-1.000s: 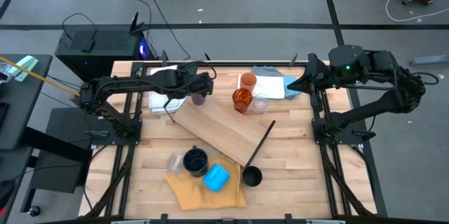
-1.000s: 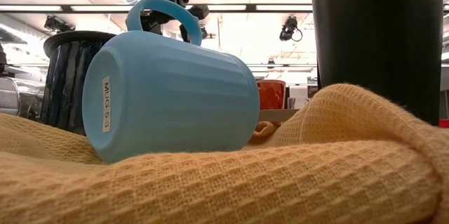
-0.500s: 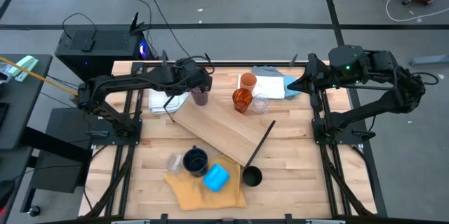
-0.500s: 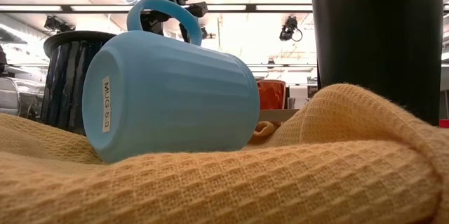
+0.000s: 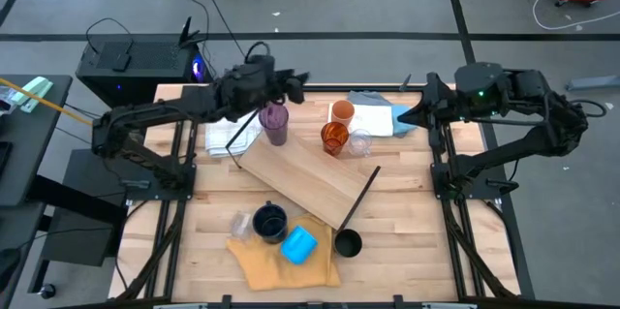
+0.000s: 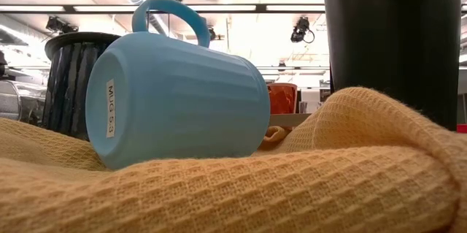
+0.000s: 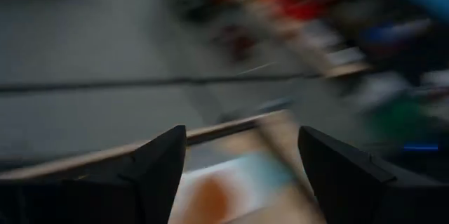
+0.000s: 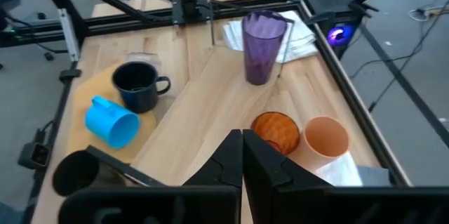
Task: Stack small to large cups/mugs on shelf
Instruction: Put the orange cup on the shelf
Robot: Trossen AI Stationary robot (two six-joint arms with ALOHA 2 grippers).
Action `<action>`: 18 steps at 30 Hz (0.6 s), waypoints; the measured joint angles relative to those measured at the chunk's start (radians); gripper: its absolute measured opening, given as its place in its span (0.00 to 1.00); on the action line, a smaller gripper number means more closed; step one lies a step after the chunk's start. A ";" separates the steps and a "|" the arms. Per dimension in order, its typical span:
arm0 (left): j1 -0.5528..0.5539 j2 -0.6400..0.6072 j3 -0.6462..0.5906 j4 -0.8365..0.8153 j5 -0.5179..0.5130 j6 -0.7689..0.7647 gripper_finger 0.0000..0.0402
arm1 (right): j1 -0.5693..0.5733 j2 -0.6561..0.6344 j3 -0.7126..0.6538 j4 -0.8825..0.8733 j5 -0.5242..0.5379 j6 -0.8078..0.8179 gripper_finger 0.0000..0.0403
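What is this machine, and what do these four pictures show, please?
It is a robot with two dark arms at a wooden table. One camera looks down from above, one sits at table height, and one rides on each wrist. On the table lie a light-wood shelf board, a purple tumbler, an amber ribbed cup, a light orange cup, a navy mug, a bright blue mug on its side on a yellow cloth, and a black cup. The left tool is open and empty above the tumbler. The right tool is shut, holding nothing.
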 joint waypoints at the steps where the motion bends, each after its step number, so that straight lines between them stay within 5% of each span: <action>1: -0.021 0.001 0.000 0.086 0.037 0.025 0.71 | 0.000 -0.001 0.000 0.000 0.005 -0.001 0.03; 5: -0.125 0.005 0.001 0.327 0.104 0.093 0.71 | 0.000 -0.003 0.000 0.000 0.022 0.000 0.03; 18: -0.313 0.054 0.000 0.265 0.053 0.096 0.71 | 0.000 0.067 0.000 0.044 0.022 -0.007 0.03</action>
